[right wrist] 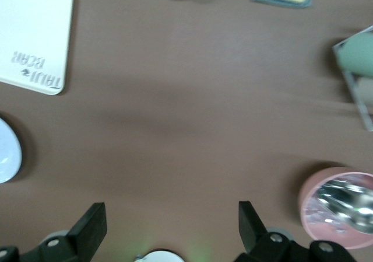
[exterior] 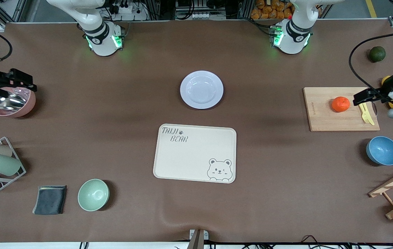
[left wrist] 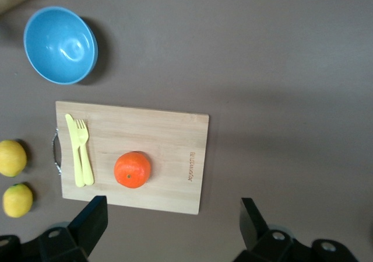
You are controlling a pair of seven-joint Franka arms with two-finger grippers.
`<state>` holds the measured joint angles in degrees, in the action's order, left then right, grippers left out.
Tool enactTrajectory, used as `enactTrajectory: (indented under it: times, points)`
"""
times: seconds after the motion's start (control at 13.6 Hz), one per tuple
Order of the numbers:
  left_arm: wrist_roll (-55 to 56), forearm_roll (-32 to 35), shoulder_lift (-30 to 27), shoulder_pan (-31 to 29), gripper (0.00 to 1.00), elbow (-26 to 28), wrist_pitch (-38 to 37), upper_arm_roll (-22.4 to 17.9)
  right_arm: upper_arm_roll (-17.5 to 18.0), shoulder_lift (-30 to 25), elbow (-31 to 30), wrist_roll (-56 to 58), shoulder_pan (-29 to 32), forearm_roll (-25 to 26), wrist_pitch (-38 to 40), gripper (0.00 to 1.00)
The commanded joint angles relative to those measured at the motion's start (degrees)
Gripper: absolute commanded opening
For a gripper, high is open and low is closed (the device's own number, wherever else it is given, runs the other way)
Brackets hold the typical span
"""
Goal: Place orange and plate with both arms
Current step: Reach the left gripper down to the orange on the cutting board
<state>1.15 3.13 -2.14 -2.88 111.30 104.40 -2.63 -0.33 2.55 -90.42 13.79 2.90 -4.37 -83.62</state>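
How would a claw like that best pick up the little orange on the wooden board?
Probably from straight above, the left gripper closing its fingers across the widest middle of the orange. It sits round and slightly flattened on the cutting board, apart from the yellow fork.

- orange (exterior: 340, 104): bright red-orange
- plate (exterior: 202, 89): pale lavender-white, plain
- tray (exterior: 182, 162): cream, with dark "TAIJI BEAR" lettering and a bear outline in one corner
- cutting board (exterior: 324, 119): light wood
- fork (exterior: 366, 114): pale yellow
- blue bowl (exterior: 383, 150): sky blue
- green bowl (exterior: 93, 195): mint green
- pink bowl (exterior: 27, 105): dusty pink
- cloth (exterior: 50, 200): dark grey
- lemons (left wrist: 13, 158): yellow
- table cover (exterior: 113, 103): brown
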Motion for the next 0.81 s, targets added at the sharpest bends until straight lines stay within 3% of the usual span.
enactTrajectory:
  times: [0.0, 0.44, 0.74]
  points:
    - [0.08, 1.09, -7.6, -3.44, 1.0, 16.02, 10.79, 0.7, 0.33, 1.31, -0.9, -0.7, 1.23, -2.75, -0.14, 1.0]
    - [0.6, 2.31, -4.8, -7.92, 1.0, 22.2, 15.13, 0.61, 0.51, 5.0, -1.34, -0.79, 0.61, -3.02, -0.14, 1.0]
    - [0.17, 4.34, 0.38, -12.76, 1.0, 24.92, 21.62, 0.7, 0.51, 7.11, -1.42, -0.79, 1.05, -6.53, 0.3, 1.0]
